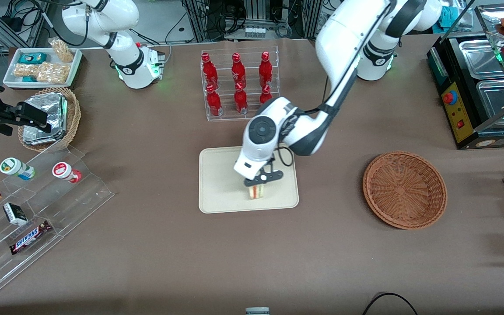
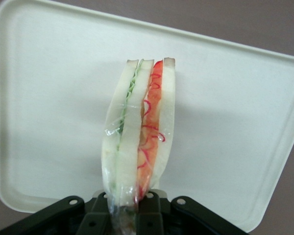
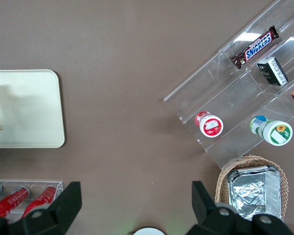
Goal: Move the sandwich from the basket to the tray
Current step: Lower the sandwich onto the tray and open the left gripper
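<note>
A: The pincer (image 1: 258, 183) hangs over the tray (image 1: 217, 192), clamped on the sandwich (image 1: 256, 191). In the wrist view the pads (image 2: 102, 211) pinch only the narrow end of the wedge (image 2: 139, 137), and the bread and filling fan out past them.

B: So the sandwich is at the tray, nearer its front rim than the rim by the bottle rack (image 1: 239, 85). Is it resting on the tray yet?

A: That cannot be told from these views. It stands on edge, layers upright, just above or just touching the surface.

B: Then the risk is the release. If the pincer lets go with the wedge upright and off the surface, it would probably tip onto a flat face, perhaps toward the front rim.

A: The rim is low, so a topple near it could leave a corner hanging over onto the worktop (image 1: 252, 262). The clear wrap is another worry: it looks slick and could cling to a pad and drag the sandwich on the lift.

B: And the squeeze?

A: Soft bread held at one end may already be pressed; pushing down harder would crush it or splay the slices.

B: The basket (image 1: 404, 189) sits empty, well apart toward the working arm's end of the worktop, so only the set-down seems left.
</note>
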